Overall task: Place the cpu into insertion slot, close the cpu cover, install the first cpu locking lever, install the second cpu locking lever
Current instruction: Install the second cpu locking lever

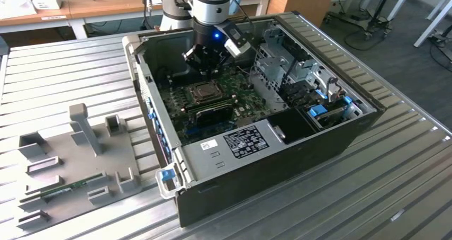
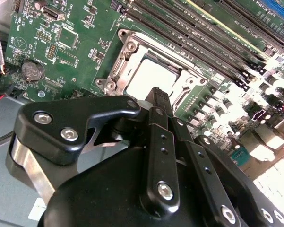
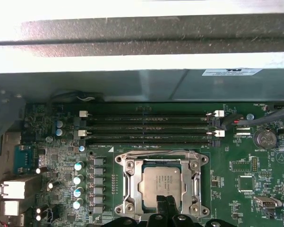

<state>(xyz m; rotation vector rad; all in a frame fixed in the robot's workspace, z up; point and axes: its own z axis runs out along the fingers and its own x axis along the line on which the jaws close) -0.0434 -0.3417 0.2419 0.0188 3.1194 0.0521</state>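
Several memory slots (image 3: 149, 126) beside cpu cover (image 3: 158, 184).

The case (image 1: 211, 160) lies open on its side, so the board (image 1: 244, 99) is reachable from above. The gripper (image 1: 205, 60) hangs over the cpu (image 3: 161, 185), which sits under its cover (image 3: 132, 182). Memory slots (image 3: 146, 127) run just beside one edge of the cover, a row of capacitors (image 3: 78, 184) beside another. In the exterior view, a drive cage (image 1: 282, 65) walls the board's right edge, the case wall (image 1: 145, 91) its left.
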